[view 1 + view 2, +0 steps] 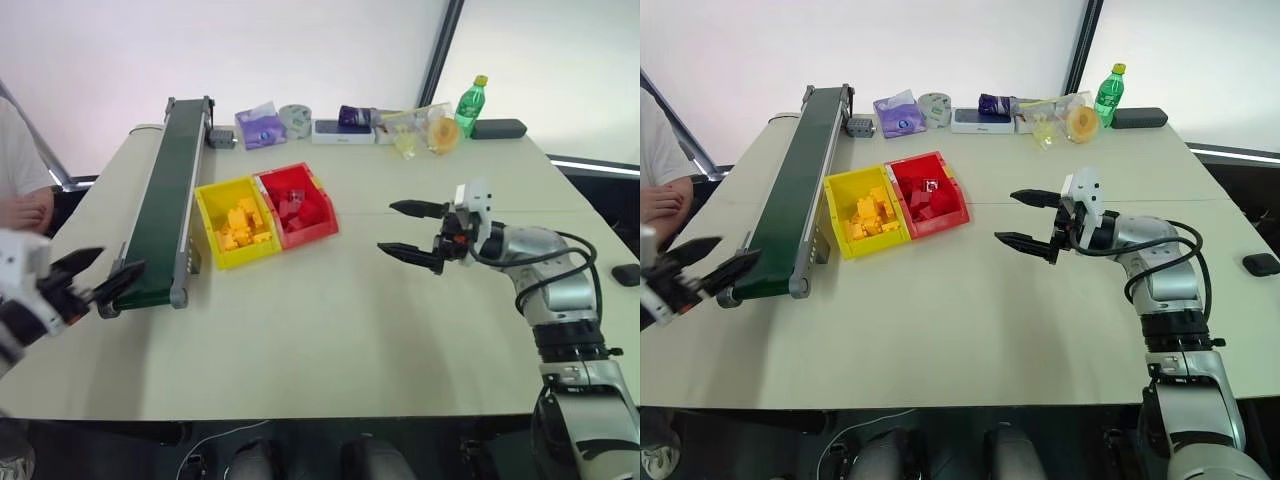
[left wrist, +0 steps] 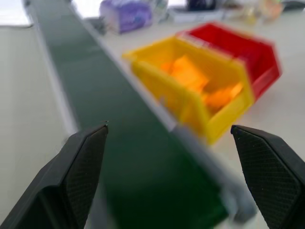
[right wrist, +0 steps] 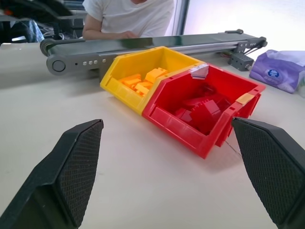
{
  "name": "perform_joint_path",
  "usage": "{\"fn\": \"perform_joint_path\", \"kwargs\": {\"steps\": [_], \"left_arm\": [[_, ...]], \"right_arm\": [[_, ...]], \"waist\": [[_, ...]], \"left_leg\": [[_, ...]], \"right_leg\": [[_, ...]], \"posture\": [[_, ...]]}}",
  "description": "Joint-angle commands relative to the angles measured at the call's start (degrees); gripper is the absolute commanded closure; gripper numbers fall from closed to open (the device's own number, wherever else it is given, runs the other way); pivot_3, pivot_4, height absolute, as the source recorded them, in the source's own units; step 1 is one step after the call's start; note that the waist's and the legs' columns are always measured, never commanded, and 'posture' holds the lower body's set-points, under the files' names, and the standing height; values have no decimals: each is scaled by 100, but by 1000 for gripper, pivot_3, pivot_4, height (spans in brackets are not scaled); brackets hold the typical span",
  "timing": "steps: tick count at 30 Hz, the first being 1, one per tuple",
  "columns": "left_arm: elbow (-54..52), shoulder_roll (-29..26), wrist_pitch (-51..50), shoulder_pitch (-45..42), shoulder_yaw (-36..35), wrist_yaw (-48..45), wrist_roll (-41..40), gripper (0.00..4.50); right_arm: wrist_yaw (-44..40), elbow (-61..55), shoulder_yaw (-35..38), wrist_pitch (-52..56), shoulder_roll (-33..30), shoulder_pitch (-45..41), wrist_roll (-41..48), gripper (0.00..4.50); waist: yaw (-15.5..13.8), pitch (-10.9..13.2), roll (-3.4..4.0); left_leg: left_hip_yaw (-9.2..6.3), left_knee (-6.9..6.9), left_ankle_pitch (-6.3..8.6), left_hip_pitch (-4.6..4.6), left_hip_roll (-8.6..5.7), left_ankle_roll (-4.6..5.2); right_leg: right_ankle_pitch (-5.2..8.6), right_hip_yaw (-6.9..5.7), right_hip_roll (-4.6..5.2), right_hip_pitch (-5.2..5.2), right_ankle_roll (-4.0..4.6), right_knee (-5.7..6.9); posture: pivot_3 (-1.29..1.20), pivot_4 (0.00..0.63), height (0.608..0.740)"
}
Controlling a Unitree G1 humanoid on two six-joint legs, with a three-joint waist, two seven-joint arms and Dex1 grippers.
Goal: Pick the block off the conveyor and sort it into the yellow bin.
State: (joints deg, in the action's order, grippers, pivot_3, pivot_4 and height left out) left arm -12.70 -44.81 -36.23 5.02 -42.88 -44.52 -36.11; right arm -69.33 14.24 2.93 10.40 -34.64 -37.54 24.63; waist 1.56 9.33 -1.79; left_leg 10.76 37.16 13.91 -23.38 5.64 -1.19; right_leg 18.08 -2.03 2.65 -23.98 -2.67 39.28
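The conveyor (image 1: 165, 190) runs along the table's left side, its dark green belt bare along the whole visible length. The block is out of view as a single piece. Several yellow bricks (image 1: 243, 225) lie piled in the yellow bin (image 1: 205, 212), which stands right beside the conveyor. My left gripper (image 1: 118, 263) hangs open and empty at the conveyor's near end, left of the bin; its wrist view looks along the belt (image 2: 119, 157) toward the bin (image 2: 224, 119). My right gripper (image 1: 387, 227) is open and empty over the table, right of the bins and pointing toward them.
A red bin (image 1: 300, 205) with red bricks touches the yellow bin's right side. A person's arm (image 1: 25, 210) rests at the table's left edge. Along the far edge lie a purple packet (image 1: 260, 128), a green bottle (image 1: 470, 100) and a black case (image 1: 498, 128).
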Motion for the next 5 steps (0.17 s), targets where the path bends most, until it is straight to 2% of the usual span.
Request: {"fn": "perform_joint_path", "kwargs": {"steps": [1,5], "left_arm": [[44,-161,394,60,-308,-338,-83,139],[54,-204,705,-39,-164,-343,77,139]], "right_arm": [[-72,20,40,-135,8,-197,-5,0],[-76,63,50,-149,54,-212,-6,0]], "waist": [[-33,0,0],[-59,0,-1]], "left_leg": [[0,1,0,-2,0,0],[2,1,2,-2,-1,3]], "right_leg": [[0,0,1,-1,0,-1],[-1,0,8,0,0,-2]], "posture": [[0,150,740],[0,150,740]]}}
